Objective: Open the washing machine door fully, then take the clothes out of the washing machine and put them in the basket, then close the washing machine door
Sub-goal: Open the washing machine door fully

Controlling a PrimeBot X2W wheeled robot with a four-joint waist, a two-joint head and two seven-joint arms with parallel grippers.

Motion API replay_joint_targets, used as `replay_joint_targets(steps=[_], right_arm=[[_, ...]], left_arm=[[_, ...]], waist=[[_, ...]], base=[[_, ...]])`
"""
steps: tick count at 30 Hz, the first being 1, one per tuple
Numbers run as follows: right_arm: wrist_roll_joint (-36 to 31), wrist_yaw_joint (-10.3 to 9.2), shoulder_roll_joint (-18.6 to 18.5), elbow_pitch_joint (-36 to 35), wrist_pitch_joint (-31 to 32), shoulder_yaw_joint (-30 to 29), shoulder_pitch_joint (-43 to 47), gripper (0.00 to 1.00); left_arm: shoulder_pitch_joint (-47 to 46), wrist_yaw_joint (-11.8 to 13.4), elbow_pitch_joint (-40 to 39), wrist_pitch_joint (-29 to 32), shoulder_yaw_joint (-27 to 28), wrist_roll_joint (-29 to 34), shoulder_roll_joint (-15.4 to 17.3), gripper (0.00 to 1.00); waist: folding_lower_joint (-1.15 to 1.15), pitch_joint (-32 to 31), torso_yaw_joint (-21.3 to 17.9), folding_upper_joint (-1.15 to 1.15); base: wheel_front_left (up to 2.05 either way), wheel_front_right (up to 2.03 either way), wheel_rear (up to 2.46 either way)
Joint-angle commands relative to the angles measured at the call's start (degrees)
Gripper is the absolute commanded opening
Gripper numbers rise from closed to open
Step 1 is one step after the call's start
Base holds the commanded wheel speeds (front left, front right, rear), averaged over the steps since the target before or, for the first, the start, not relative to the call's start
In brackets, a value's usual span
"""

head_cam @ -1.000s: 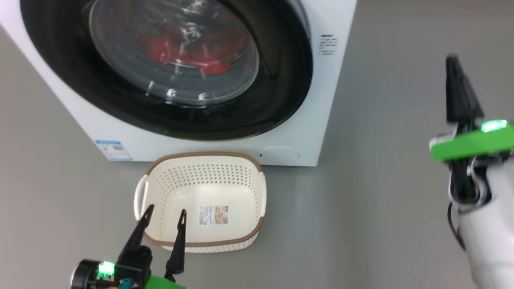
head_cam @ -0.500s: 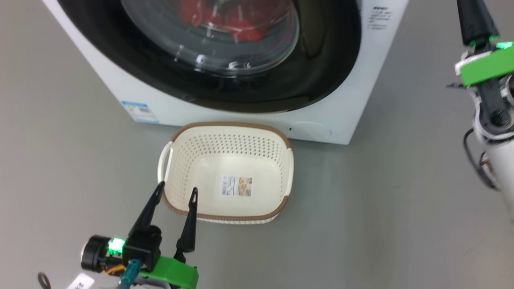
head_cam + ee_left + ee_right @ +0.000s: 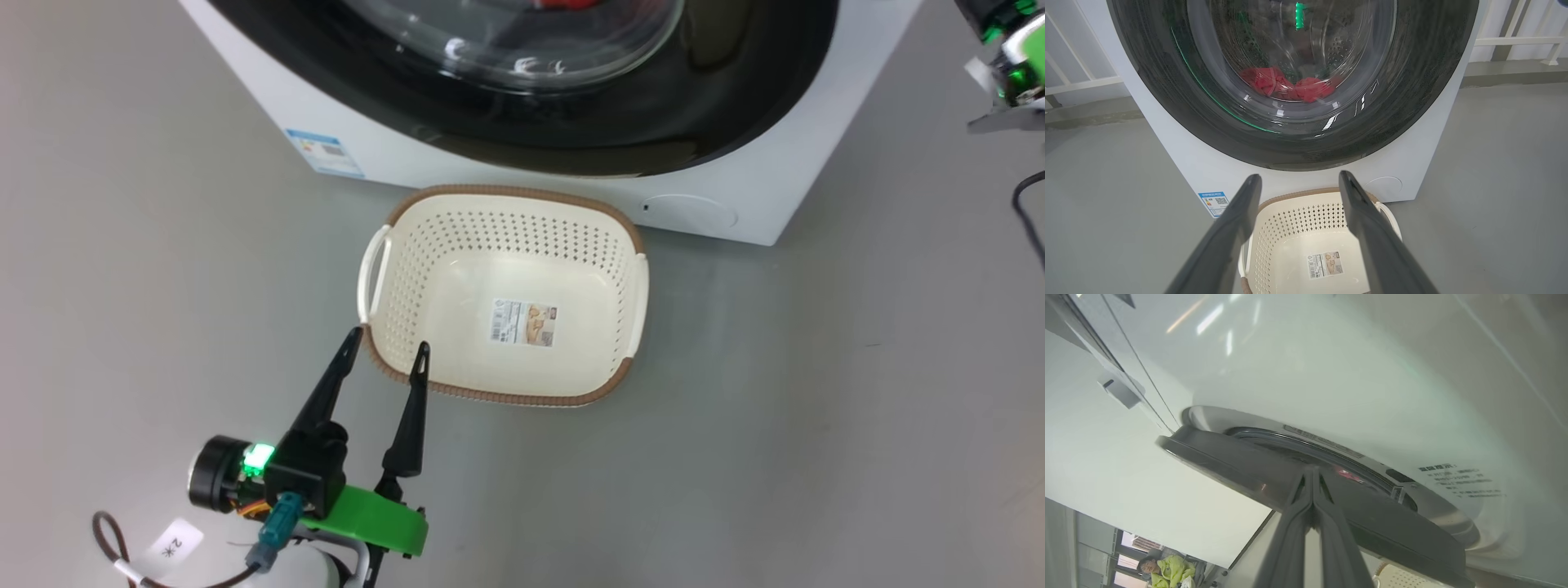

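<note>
The white washing machine (image 3: 759, 184) spans the top of the head view, its door (image 3: 735, 106) a glossy black rim around a glass bowl. Red clothes (image 3: 1290, 83) lie in the drum behind the glass. The cream basket (image 3: 506, 245) sits on the floor just in front, holding nothing but its sticker. My left gripper (image 3: 389, 341) is open, its tips over the basket's near left rim. My right gripper (image 3: 1312, 473) is shut with nothing in it, its tips at the edge of the door (image 3: 1372, 522), where a sliver of red shows in the gap behind the rim.
Grey floor surrounds the machine and basket. My right arm's green wrist mount (image 3: 1008, 49) hangs at the top right, beside the machine's right side. A seated person (image 3: 1167, 569) in a yellow-green jacket is far off in the right wrist view. White railings (image 3: 1515, 41) stand behind the machine.
The head camera has tilted down and to the left, shifting the whole picture up and right. My right gripper has sunk a little and drawn closer to the machine's right side. The left gripper stays by the basket.
</note>
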Motion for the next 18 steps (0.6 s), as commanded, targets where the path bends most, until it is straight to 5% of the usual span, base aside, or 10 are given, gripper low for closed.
replay_joint_targets(steps=[1,8,18], right_arm=[[1.8,0.09,0.0,0.1,1.5,-0.8,-1.0,0.0],[6.5,0.09,1.5,7.0,12.3,-1.9,-4.7,0.0],[6.8,0.09,3.5,13.2,16.7,-2.9,-9.6,0.0]], left_arm=[[-1.3,0.3,-1.3,-0.7,1.4,-0.4,0.8,1.0],[-1.9,0.6,-1.2,-0.7,0.4,-2.1,0.8,1.0],[-2.4,1.0,-1.3,-0.7,-1.2,-3.4,0.8,1.0]], waist=[[0.0,1.1,1.3,0.0],[0.0,2.1,2.8,0.0],[0.0,3.1,4.3,0.0]], base=[[0.0,0.0,0.0],[0.0,0.0,0.0],[0.0,0.0,0.0]])
